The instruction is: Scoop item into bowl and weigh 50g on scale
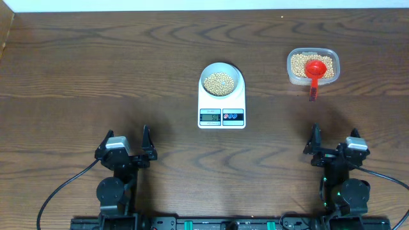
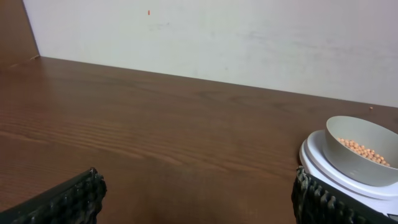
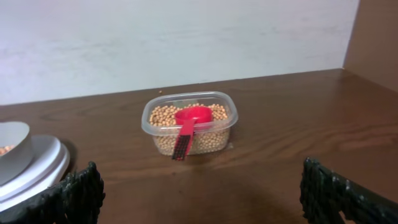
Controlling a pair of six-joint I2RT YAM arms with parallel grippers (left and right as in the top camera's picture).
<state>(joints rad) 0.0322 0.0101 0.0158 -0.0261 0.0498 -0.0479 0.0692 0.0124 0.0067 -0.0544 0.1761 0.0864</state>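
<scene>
The white scale lies mid-table with the pale bowl on it, and tan beans cover the bowl's bottom. The scale's display is lit but unreadable. In the left wrist view the bowl and scale show at the right edge. More beans fill a clear tub at the back right, with a red scoop resting in them. My left gripper and right gripper sit near the front edge, both open and holding nothing. The open left gripper and right gripper frame bare table.
The right wrist view faces the tub and scoop, whose handle hangs over the near rim. The scale's edge is at its left. A white wall runs behind the brown wooden table.
</scene>
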